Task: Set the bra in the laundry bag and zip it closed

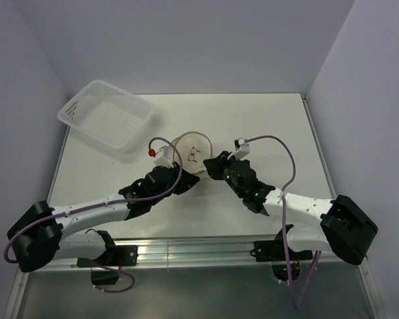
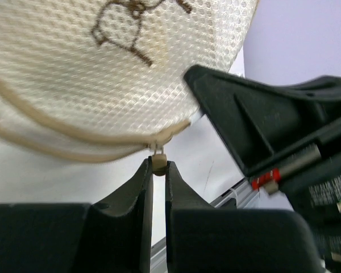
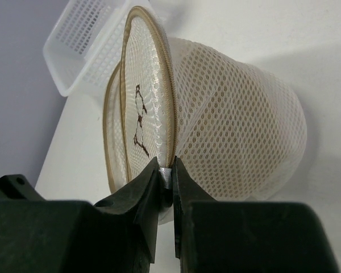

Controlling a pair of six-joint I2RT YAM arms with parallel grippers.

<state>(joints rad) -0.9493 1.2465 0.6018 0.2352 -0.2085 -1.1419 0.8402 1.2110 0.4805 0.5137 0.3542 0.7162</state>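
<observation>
Your laundry bag [image 3: 238, 131] is soft, matt mesh cloth with a tan fabric rim. The far-left basket [image 1: 106, 123] is glossy perforated plastic, and the table [image 1: 253, 119] is smooth and matt.

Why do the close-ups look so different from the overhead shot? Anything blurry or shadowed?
Top external view: even, soft light; the laundry bag is small but clear. Left wrist view: its mesh, very near, softens at the left; the left gripper is a dark silhouette. Right wrist view: mesh crisp, with a faint shadow on the table beside it.
</observation>
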